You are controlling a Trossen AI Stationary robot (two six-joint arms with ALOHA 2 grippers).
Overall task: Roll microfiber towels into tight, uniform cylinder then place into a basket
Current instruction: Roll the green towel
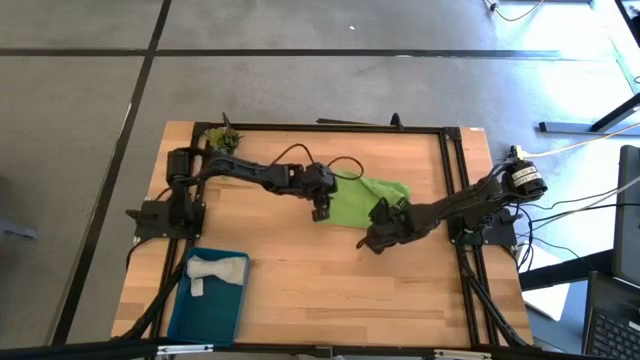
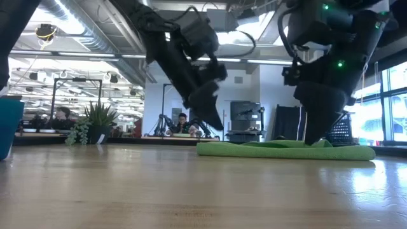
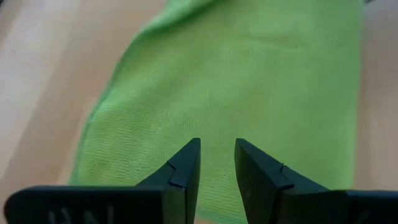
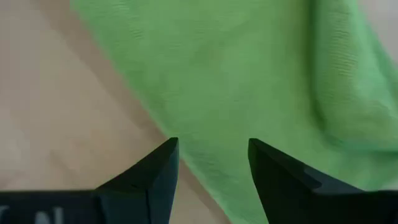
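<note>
Lying flat near the middle of the bench [image 1: 330,290], the lime green towel [image 1: 368,199] is flanked by both grippers. The left gripper [image 1: 319,212] and right gripper [image 1: 372,241] are seen with fingers slightly apart, holding nothing. The grey towel [image 1: 215,270] is kept in the basket [image 1: 210,315] at the near left corner. No writing can be read.

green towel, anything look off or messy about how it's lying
Somewhat. The green towel lies flat but askew to the table edges, with a bunched fold near the right gripper. It is not yet rolled; the grey towel sits in the basket.
</note>
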